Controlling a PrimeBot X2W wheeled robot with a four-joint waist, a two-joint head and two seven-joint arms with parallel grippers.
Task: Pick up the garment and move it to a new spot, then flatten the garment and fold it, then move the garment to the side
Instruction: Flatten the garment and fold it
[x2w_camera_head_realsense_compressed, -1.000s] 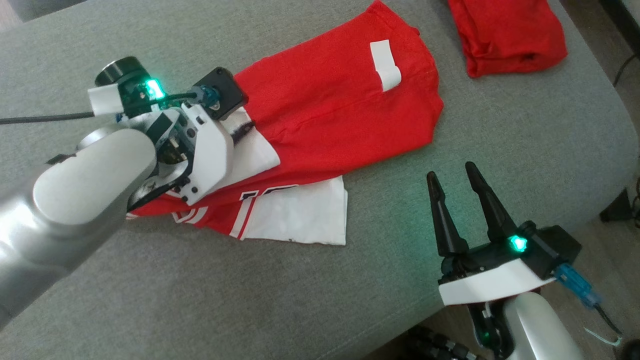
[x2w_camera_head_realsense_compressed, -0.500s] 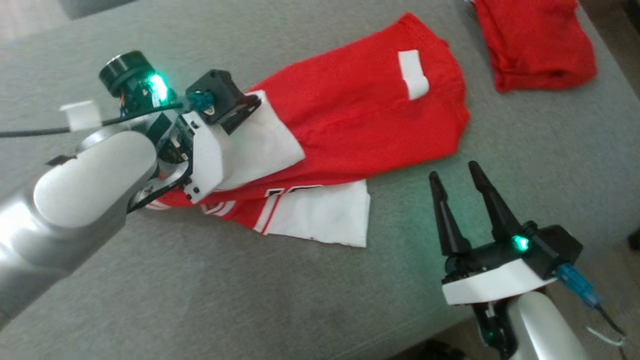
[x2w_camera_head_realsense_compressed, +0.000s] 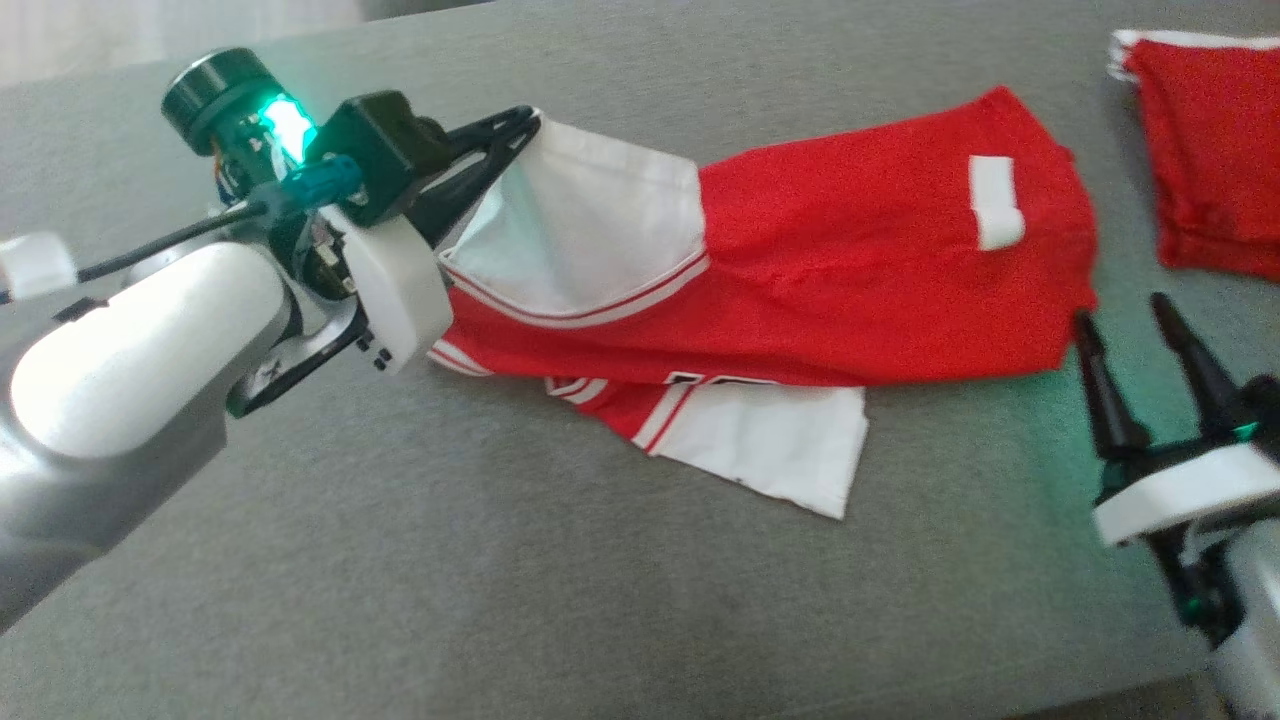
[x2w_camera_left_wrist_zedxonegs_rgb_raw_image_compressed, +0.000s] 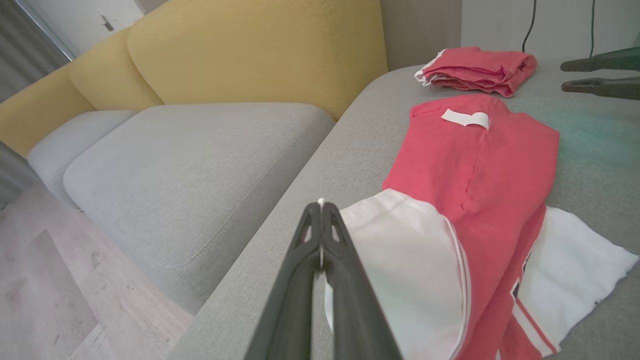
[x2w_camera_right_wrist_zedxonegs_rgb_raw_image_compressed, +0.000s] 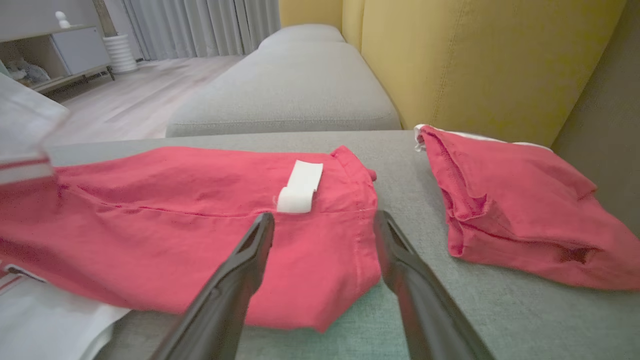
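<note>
Left claw (x2w_camera_head_realsense_compressed: 525, 118) clamped shut on the corner of the white sleeve (x2w_camera_head_realsense_compressed: 590, 225) of the red garment (x2w_camera_head_realsense_compressed: 850, 280), with that corner held up off the grey cushion (x2w_camera_head_realsense_compressed: 500, 580). Rest of the garment stretched out from the left claw's tips toward the right claw (x2w_camera_head_realsense_compressed: 1122, 312) and lying on the cushion, with a second white sleeve (x2w_camera_head_realsense_compressed: 780, 450) sticking out from under it. Right claw open, fingers spread, gripping nothing, tips at the garment's hem corner; contact there hard to tell. Just ahead of the right claw, a white tag (x2w_camera_head_realsense_compressed: 995, 200) on the garment. To the right of it, a folded red cloth (x2w_camera_head_realsense_compressed: 1210, 170), apart from the garment. Ahead of the left claw, a yellow backrest (x2w_camera_left_wrist_zedxonegs_rgb_raw_image_compressed: 250, 50).
</note>
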